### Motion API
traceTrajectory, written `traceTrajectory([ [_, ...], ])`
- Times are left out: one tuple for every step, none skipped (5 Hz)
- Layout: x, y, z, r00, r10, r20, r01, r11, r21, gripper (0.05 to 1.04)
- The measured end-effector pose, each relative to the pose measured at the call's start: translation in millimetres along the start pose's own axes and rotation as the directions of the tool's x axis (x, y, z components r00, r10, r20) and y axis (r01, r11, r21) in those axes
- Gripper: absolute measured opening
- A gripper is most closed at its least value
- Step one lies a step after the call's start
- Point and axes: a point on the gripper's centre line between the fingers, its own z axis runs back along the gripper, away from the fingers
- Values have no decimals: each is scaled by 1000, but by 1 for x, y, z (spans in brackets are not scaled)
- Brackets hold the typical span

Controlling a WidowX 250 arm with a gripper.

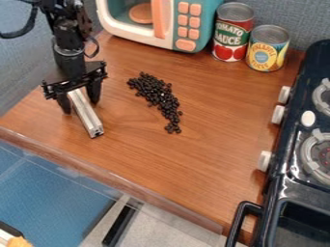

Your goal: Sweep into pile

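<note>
At the upper left, the black gripper [78,100] hangs low over the wooden counter, its fingers on either side of a silver metal bar [86,115] and shut on it. The bar slants down and to the right, with its far end near the counter's left part. To the right of the bar, apart from it, black beans [158,99] lie in an elongated heap that runs from upper left to lower right, with a few looser beans at its edges.
A toy microwave [164,21] stands behind the beans, with a tomato sauce can [232,32] and a pineapple can [267,48] beside it. A dark toy stove [283,181] borders the right side. The counter's front edge [122,181] runs diagonally below.
</note>
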Motion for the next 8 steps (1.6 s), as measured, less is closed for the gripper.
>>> traceTrajectory([
  [2,0,3,1000,8,-17,-8,1000,-1,402],
  [4,0,6,999,16,-29,-15,1000,3,385],
  [17,-9,20,999,33,-17,-33,999,-12,385],
  [36,-17,30,1000,9,29,-10,999,36,384],
  [48,-39,33,986,-95,135,85,993,83,385],
  [55,-51,27,946,-244,214,216,966,146,385],
  [56,-57,19,861,-419,288,377,906,190,385],
  [51,-69,23,710,-623,329,593,780,198,385],
])
